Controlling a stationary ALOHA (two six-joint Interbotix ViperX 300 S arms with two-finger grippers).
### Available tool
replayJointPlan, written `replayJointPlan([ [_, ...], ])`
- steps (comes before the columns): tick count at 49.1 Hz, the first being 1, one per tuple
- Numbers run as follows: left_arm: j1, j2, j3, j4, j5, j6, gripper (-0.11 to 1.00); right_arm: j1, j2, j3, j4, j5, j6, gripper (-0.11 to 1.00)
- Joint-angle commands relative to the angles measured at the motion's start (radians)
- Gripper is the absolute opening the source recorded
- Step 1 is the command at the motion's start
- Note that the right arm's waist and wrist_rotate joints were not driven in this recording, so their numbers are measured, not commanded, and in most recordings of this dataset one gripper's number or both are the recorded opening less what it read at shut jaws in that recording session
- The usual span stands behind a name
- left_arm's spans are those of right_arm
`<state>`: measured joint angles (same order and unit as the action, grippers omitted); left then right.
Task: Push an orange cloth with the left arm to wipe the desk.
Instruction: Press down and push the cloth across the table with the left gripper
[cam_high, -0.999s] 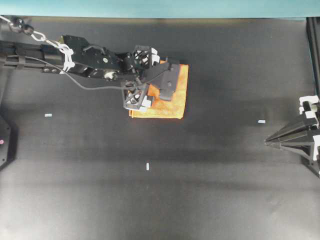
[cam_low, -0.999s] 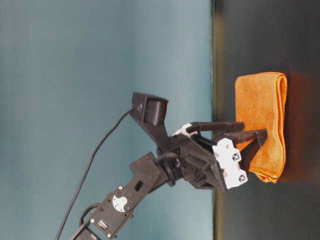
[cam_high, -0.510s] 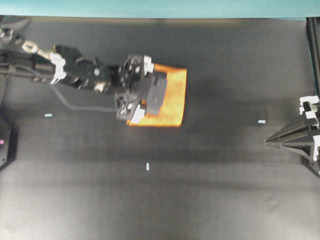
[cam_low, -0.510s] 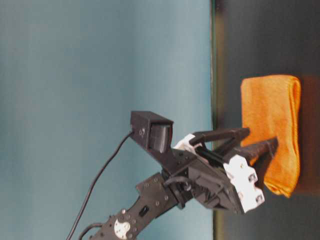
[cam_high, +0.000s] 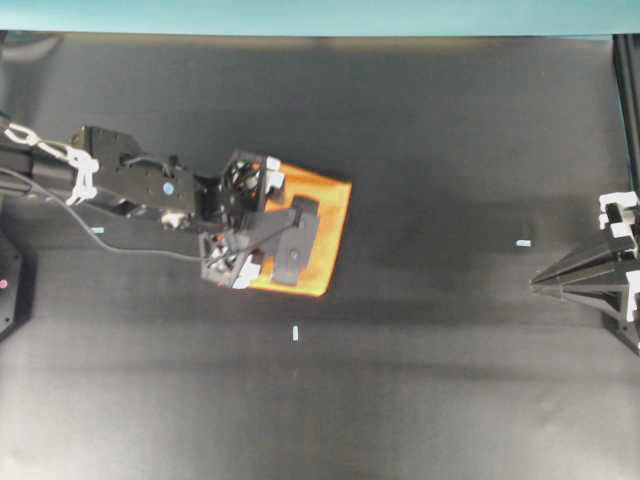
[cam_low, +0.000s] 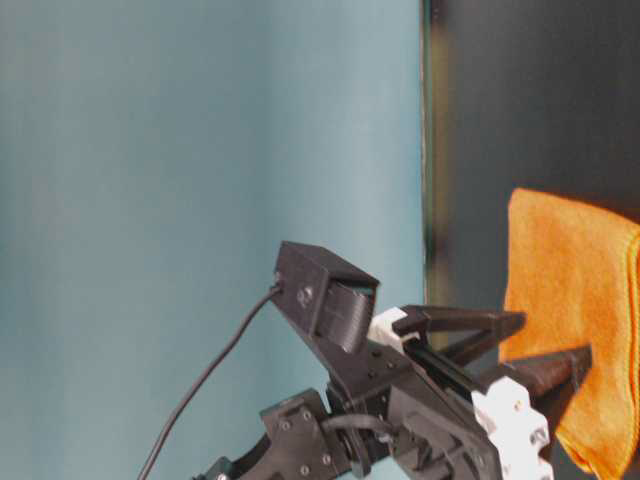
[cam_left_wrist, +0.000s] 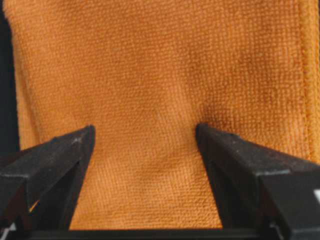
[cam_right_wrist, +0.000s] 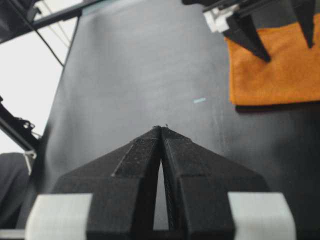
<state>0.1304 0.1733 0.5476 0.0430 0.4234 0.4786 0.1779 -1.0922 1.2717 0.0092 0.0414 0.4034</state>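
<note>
The orange cloth (cam_high: 330, 215) lies flat on the black desk (cam_high: 420, 400), left of centre and turned at a slight angle. My left gripper (cam_high: 297, 240) is open, with both fingertips pressed down on the cloth's top. The left wrist view shows the cloth (cam_left_wrist: 160, 65) filling the frame, with the spread fingers (cam_left_wrist: 60, 155) resting on it. From table level the gripper (cam_low: 553, 340) leans onto the cloth (cam_low: 575, 320). My right gripper (cam_high: 535, 285) is shut and empty, parked at the right edge. It also shows in the right wrist view (cam_right_wrist: 161, 129), far from the cloth (cam_right_wrist: 280, 70).
Small pale tape marks sit on the desk at front centre (cam_high: 296, 333), right (cam_high: 523, 243) and left (cam_high: 97, 230). A teal wall (cam_high: 320, 15) runs along the far edge. A black frame (cam_high: 628, 80) stands at the right edge.
The left gripper has dragged the cloth leftward and toward the front of the desk. The cloth has rotated slightly. The right arm has not moved.
</note>
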Motion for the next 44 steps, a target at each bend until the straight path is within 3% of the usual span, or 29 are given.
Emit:
replayJointPlan([
  [1, -0.044, -0.017, -0.017, 0.003, 0.081, 0.0, 0.81, 0.0, 0.003, -0.006, 0.0, -0.008, 0.0, 0.0],
  [9, -0.089, -0.052, -0.049, 0.003, 0.156, -0.011, 0.81, 0.0, 0.002, -0.006, 0.0, -0.005, 0.0, 0.0],
  [27, -0.104, -0.195, -0.041, 0.003, 0.15, -0.094, 0.81, 0.0, -0.012, 0.002, 0.0, -0.005, 0.002, 0.0],
  [38, -0.104, -0.176, 0.021, 0.003, -0.005, -0.141, 0.81, 0.0, -0.014, 0.002, -0.002, -0.012, 0.0, 0.0],
  [44, -0.104, -0.163, 0.049, 0.003, -0.029, -0.176, 0.81, 0.0, -0.015, 0.002, -0.002, -0.011, 0.002, 0.0],
])
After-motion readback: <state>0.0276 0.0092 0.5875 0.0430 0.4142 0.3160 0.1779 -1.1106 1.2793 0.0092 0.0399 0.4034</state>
